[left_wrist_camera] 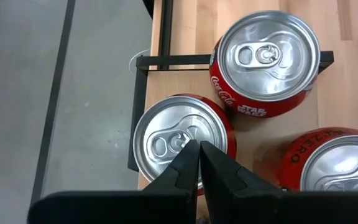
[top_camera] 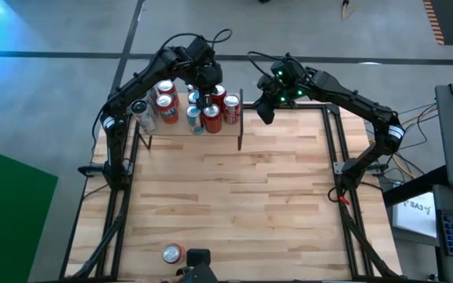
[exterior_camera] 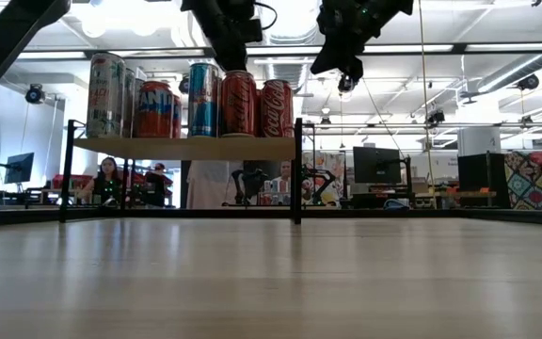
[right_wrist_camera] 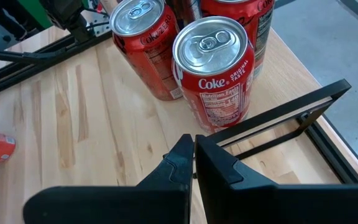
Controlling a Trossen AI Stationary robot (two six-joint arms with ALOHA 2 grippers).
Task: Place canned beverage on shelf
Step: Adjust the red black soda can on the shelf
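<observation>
The shelf (exterior_camera: 186, 148), a light wooden board on thin black uprights, stands at the table's far left and carries several upright cans. My left gripper (top_camera: 205, 99) is shut directly over a red can (left_wrist_camera: 179, 134) at the shelf's far edge; it also shows in the low view (exterior_camera: 237, 68). My right gripper (top_camera: 263, 112) is shut and empty, in the air just right of the shelf's right end, near a red Coke can (right_wrist_camera: 213, 68) at that corner. One more can (top_camera: 171, 253) sits on the table by the near edge. My left gripper's shut fingertips (left_wrist_camera: 188, 163) point down over the top (left_wrist_camera: 166, 134) of the red can, which stands upright on the shelf board. I cannot tell whether they touch the lid or hover just above it.
The shelf's black frame (right_wrist_camera: 303, 112) rims the board's right end below my right gripper. Other cans (top_camera: 166, 102) crowd the shelf's left and far part. The wide tabletop (top_camera: 274, 196) lies between the shelf and the near edge.
</observation>
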